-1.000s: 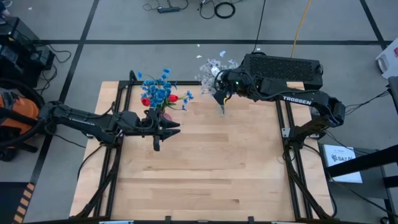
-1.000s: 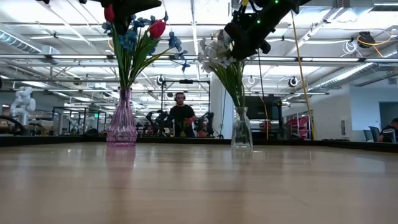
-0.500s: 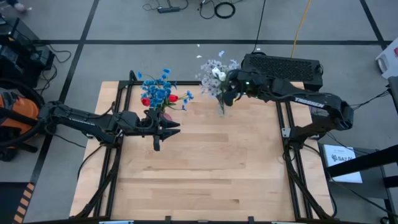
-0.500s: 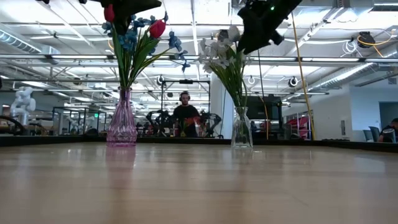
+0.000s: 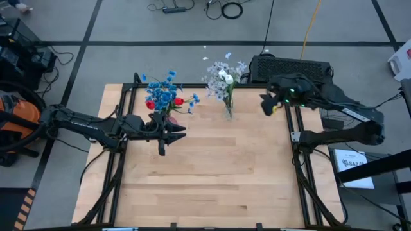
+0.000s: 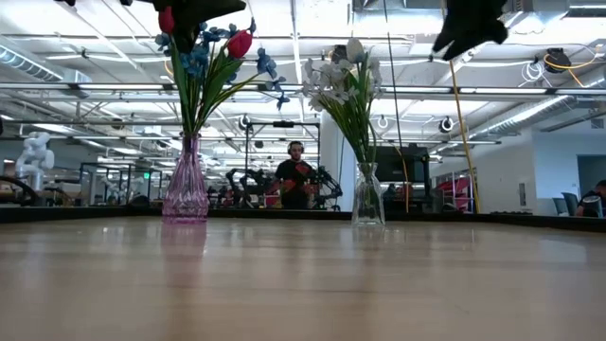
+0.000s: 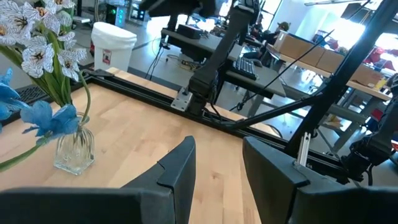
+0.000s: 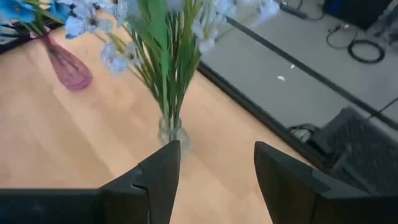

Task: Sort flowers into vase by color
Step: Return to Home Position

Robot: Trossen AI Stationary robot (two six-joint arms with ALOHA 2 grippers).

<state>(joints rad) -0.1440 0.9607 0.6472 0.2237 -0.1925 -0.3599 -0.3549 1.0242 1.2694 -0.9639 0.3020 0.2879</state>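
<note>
Right gripper has backed off the clear vase toward upper right, fingers apart, empty, since white flowers sit inside; left gripper waits likewise by pink vase.

The high camera looked down at a slant on the whole surface. The low one sat at surface level, facing the room. Both wrist cameras looked across it from nearer; all four apparently shared the clear vase.

Wooden table, person beyond it, white bucket
</note>
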